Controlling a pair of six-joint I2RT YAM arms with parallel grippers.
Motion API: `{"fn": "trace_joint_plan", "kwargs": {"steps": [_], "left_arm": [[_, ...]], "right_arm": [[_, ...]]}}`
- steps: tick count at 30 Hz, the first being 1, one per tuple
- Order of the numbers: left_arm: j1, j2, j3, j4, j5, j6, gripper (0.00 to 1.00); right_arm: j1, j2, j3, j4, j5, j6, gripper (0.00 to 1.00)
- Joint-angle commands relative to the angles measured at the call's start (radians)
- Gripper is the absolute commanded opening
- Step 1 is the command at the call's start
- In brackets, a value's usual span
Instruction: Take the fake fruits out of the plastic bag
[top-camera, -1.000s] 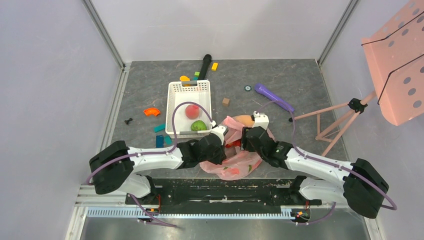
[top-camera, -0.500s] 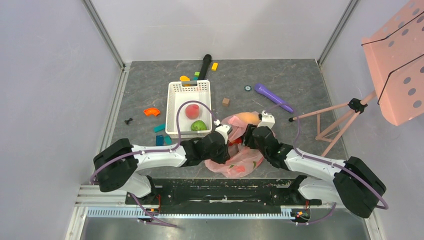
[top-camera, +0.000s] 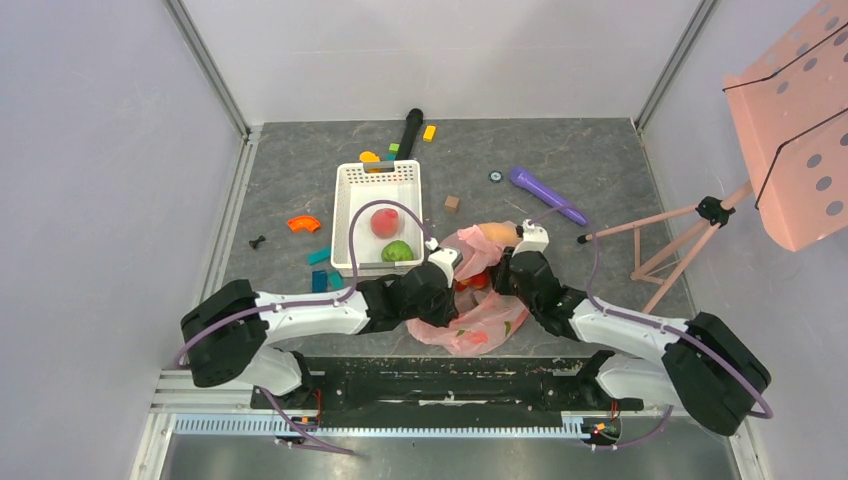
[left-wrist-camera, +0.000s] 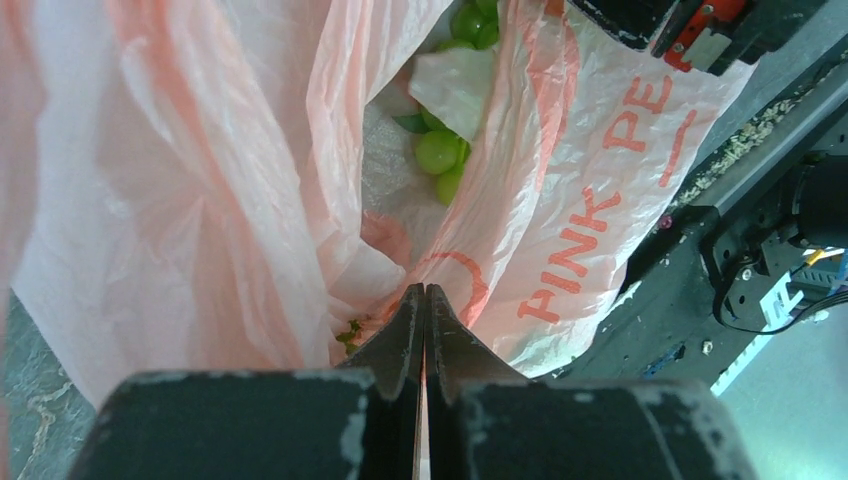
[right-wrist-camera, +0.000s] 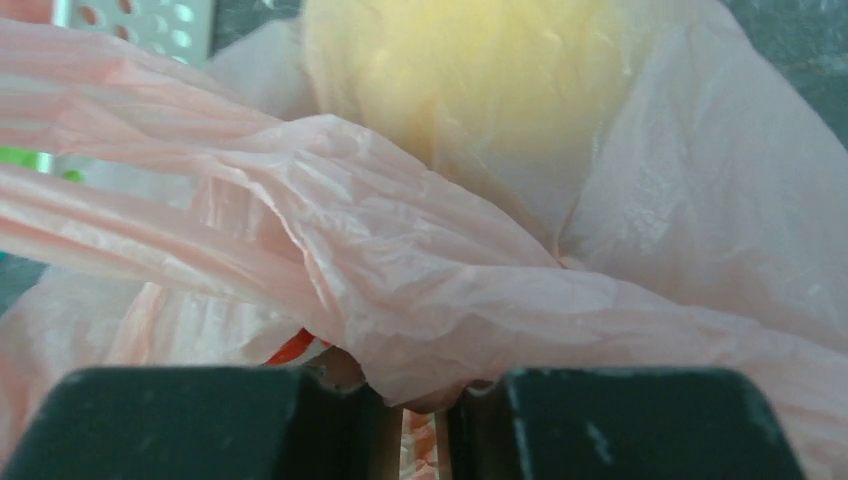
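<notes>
The pink plastic bag (top-camera: 487, 305) lies crumpled between my two arms, printed with red letters (left-wrist-camera: 590, 190). My left gripper (left-wrist-camera: 425, 290) is shut, with a thin strip of bag film pinched between its fingers at the bag's left edge (top-camera: 447, 262). A bunch of small green round fruits (left-wrist-camera: 440, 150) shows through the bag's mouth. My right gripper (right-wrist-camera: 425, 400) is shut on a thick fold of the bag (right-wrist-camera: 420, 290) at its right side (top-camera: 508, 262). A yellow-orange fruit (right-wrist-camera: 460, 70) shows blurred through the film, at the bag's far end (top-camera: 492, 235).
The white basket (top-camera: 345, 215) stands just left of the bag, holding a pink-red fruit (top-camera: 382, 222) and a bumpy green piece (top-camera: 397, 251). A purple cylinder (top-camera: 548, 196), small blocks (top-camera: 452, 203) and a black stick (top-camera: 410, 125) lie beyond. A pink stand (top-camera: 690, 225) is at the right.
My right gripper moved a little forward and its jaws closed on a fold of the bag. The bag bunched up between the arms. The left gripper stayed shut.
</notes>
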Motion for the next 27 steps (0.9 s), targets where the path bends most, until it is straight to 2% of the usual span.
{"fn": "trace_joint_plan", "kwargs": {"steps": [1,6,13,19,21,25,27], "left_arm": [[-0.004,-0.068,0.027,-0.019,-0.038,-0.023,0.02],[-0.004,-0.12,0.045,-0.05,-0.057,-0.011,0.02],[-0.004,-0.181,0.076,-0.097,-0.088,0.011,0.02],[-0.004,-0.181,0.093,-0.1,-0.088,0.024,0.03],[-0.004,-0.174,0.09,-0.093,-0.084,0.026,0.03],[-0.004,-0.168,0.082,-0.085,-0.088,0.03,0.02],[-0.004,-0.176,0.074,-0.085,-0.099,0.028,0.03]], "right_arm": [[-0.003,-0.095,0.012,0.055,-0.071,-0.076,0.12],[-0.002,-0.194,0.035,0.011,-0.141,-0.121,0.0],[-0.004,-0.266,0.128,-0.095,-0.263,-0.18,0.0],[-0.002,-0.263,0.196,-0.225,-0.291,-0.181,0.01],[-0.002,-0.261,0.21,-0.263,-0.337,-0.193,0.08],[-0.001,-0.323,0.211,-0.291,-0.402,-0.212,0.4],[0.0,-0.373,0.211,-0.319,-0.413,-0.232,0.48]]}}
